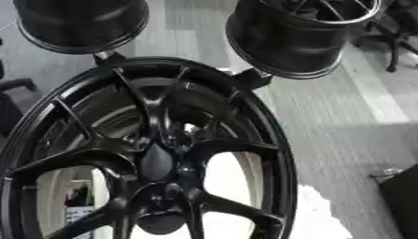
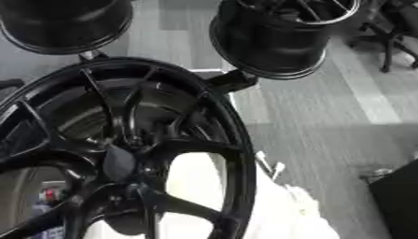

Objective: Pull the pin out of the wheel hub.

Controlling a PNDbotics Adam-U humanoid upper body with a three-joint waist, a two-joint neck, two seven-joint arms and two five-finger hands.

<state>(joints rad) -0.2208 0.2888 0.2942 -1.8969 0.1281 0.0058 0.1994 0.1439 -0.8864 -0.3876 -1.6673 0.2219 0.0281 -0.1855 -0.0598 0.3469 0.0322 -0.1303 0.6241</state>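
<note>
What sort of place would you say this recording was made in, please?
Probably a workshop or test floor for car wheels: a large black wheel fills the foreground, two more black rims stand behind it, all over a grey floor.

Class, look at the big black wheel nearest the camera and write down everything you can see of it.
The big black wheel fills the lower left of both views. It looks like glossy black metal, with a round rim and forked spokes meeting at a dark central hub. Pale surfaces show through the gaps between the spokes. Its face is turned towards the camera and it appears tilted. Small pale pin-like parts can be made out right of the wheel in the right eye view, and no hand is in view.
</note>
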